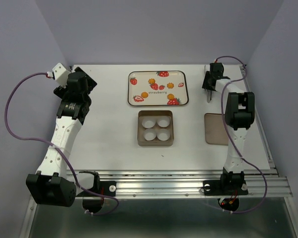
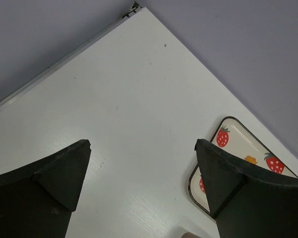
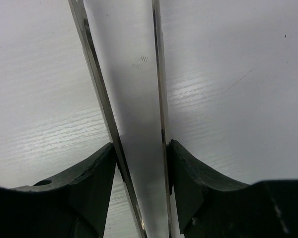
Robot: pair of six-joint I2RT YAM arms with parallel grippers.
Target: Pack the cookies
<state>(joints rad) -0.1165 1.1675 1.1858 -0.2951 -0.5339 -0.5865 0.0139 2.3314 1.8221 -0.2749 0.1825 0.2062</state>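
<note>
Several small orange-yellow cookies [image 1: 152,80] lie on a white tray [image 1: 134,101] printed with red strawberries, at the back middle of the table. In the left wrist view one cookie [image 2: 251,159] shows on the tray [image 2: 227,120]. My left gripper [image 1: 83,80] [image 2: 143,148] is open and empty over the bare table, left of the tray. My right gripper [image 1: 209,85] [image 3: 141,148] is shut on metal tongs [image 1: 208,95] [image 3: 129,74], held right of the tray, flat along the table top.
A brown square box [image 1: 140,130] with four white paper cups [image 1: 148,122] stands in front of the tray. A brown flat lid [image 1: 216,130] lies to the right of it. Purple walls close in the table at the back and sides.
</note>
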